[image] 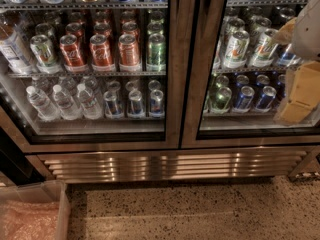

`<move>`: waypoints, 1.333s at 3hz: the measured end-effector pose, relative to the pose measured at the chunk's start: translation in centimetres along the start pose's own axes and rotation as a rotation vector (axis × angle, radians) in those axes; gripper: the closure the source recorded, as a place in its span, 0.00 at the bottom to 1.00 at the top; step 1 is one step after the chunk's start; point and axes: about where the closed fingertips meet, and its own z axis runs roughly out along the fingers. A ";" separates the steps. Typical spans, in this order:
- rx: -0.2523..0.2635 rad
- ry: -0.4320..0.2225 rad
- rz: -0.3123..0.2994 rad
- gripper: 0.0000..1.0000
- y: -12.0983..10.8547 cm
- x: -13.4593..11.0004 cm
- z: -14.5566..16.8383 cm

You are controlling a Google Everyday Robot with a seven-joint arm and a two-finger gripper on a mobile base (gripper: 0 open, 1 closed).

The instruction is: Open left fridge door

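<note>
The left fridge door [95, 64] is a glass pane in a steel frame filling the left and middle of the camera view. It lies flush with the centre post, and red, green and blue cans and water bottles show behind it. The matching right door [245, 69] shows silver-green and blue cans. My gripper [299, 98] appears as a tan piece at the far right edge, in front of the right door's glass and below a white arm section [307, 31]. It is well to the right of the left door and not touching it.
A ribbed steel grille [170, 165] runs under both doors. Speckled floor [200, 209] lies in front. A clear bin with pink contents [30, 214] sits at the bottom left corner, close to the left door's lower edge.
</note>
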 end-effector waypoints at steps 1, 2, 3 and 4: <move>-0.008 -0.058 -0.009 0.00 -1.5 -2.5 0.4; -0.006 -0.061 -0.010 0.00 -1.6 -2.6 0.4; -0.012 -0.078 -0.010 0.00 -1.4 -2.5 0.5; -0.035 -0.142 -0.099 0.00 -1.3 -6.1 1.5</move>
